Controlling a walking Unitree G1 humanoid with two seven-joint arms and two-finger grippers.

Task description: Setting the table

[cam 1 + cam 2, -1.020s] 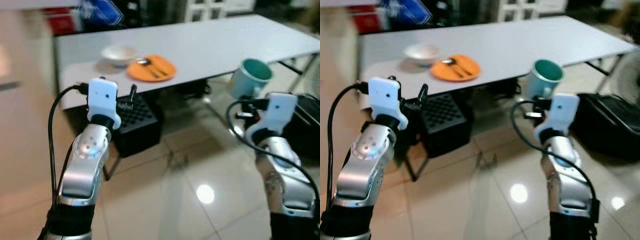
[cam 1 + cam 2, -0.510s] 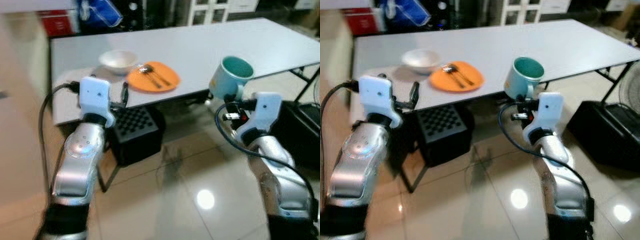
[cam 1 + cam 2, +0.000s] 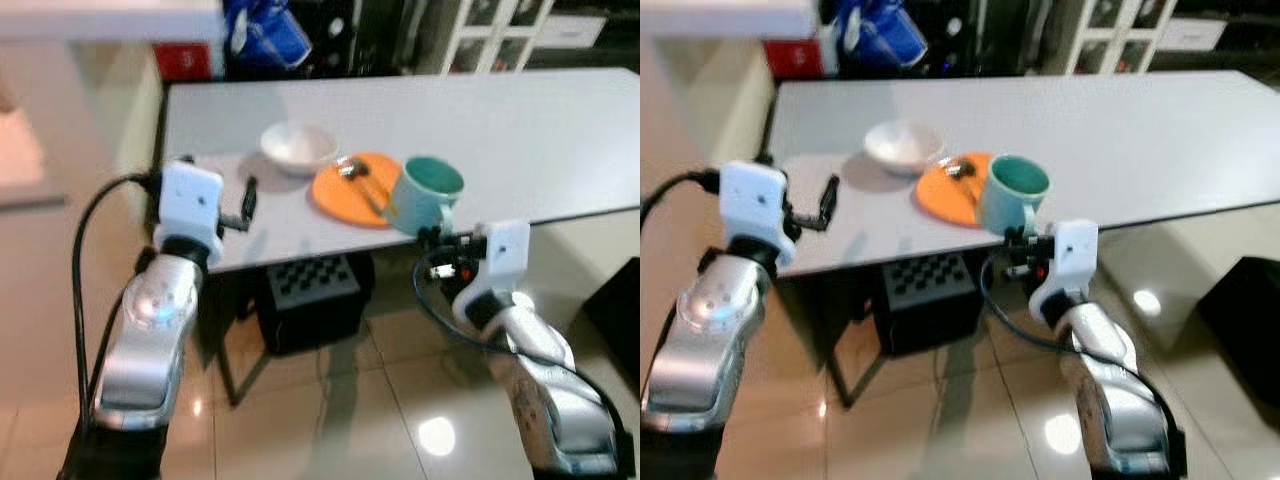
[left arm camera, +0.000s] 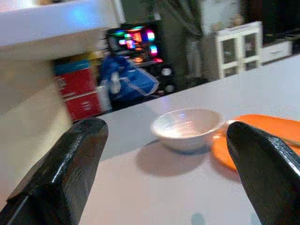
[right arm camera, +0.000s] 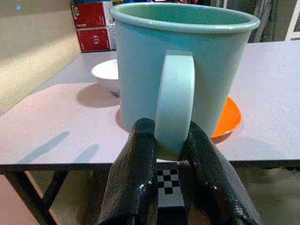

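Teal mug (image 5: 183,75) front and centre, upright, held by its handle: the right gripper (image 5: 169,154) has both black fingers pinched tight on the lower part of that handle. In the left eye view the mug sits middle-right of the frame, hanging over the near edge of the white table (image 3: 520,130), just beside the orange plate (image 3: 352,190) with cutlery (image 3: 360,180) lying on it. A white bowl (image 3: 298,147) sits just up-left of the plate.

Over on the left of the frame, the left gripper (image 4: 168,159) is raised at the table's near corner, fingers spread wide, holding nothing.

Under the table, a black perforated crate (image 3: 312,292) on the shiny tiled floor.

The step in hand looks like placing the mug. To do it cleanly: carry it further in over the tabletop, clear of the plate's rim, keep it level, lower until the base is flat on the surface, and only then let the fingers part. A release this near the edge risks a tumble.
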